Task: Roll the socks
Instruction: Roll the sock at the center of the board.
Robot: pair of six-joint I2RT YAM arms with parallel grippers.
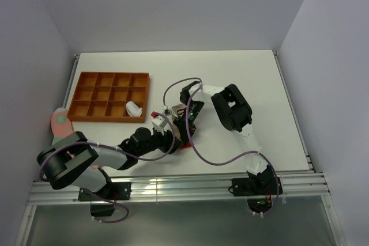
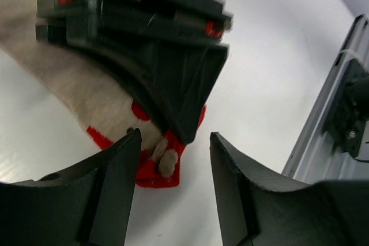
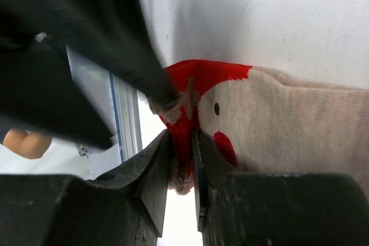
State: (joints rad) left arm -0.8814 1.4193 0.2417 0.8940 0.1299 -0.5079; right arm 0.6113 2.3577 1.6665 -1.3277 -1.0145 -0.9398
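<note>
A beige sock with red toe and red patches lies on the white table; it also shows in the left wrist view and as a red edge in the top view. My right gripper is shut on the sock's red end, seen from the top. My left gripper is open, its fingers straddling the red end, right under the right gripper; in the top view the two meet. A rolled white sock sits in a front compartment of the orange tray.
The orange compartment tray stands at the table's left. A pinkish-red soft item lies by the left wall beside the tray. The metal rail of the table's near edge runs close to the right of the left gripper.
</note>
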